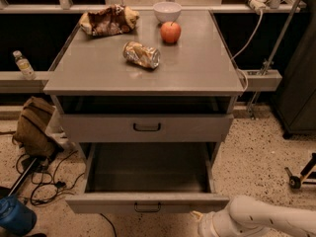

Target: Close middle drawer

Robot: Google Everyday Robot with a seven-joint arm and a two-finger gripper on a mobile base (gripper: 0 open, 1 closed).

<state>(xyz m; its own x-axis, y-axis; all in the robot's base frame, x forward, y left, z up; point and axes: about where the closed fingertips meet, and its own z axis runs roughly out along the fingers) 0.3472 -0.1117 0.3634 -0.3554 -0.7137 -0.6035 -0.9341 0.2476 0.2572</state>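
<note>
The middle drawer [148,201] of the grey cabinet [143,78] stands pulled far out. It is an empty grey tray with a low front panel and a small black bar handle [148,208]. Above it the taller-fronted top drawer [146,127] is slightly out. My white arm [266,220] comes in from the bottom right. My gripper [201,220] is at the right end of the middle drawer's front panel, at or just in front of it. The lowest drawer is hidden.
On the cabinet top lie a crushed can [141,55], an apple [170,32], a white bowl [167,11] and a chip bag [108,19]. On the floor at the left are a brown bag [33,127], cables [44,181] and a blue object [15,215]. A water bottle [23,64] stands on the left ledge.
</note>
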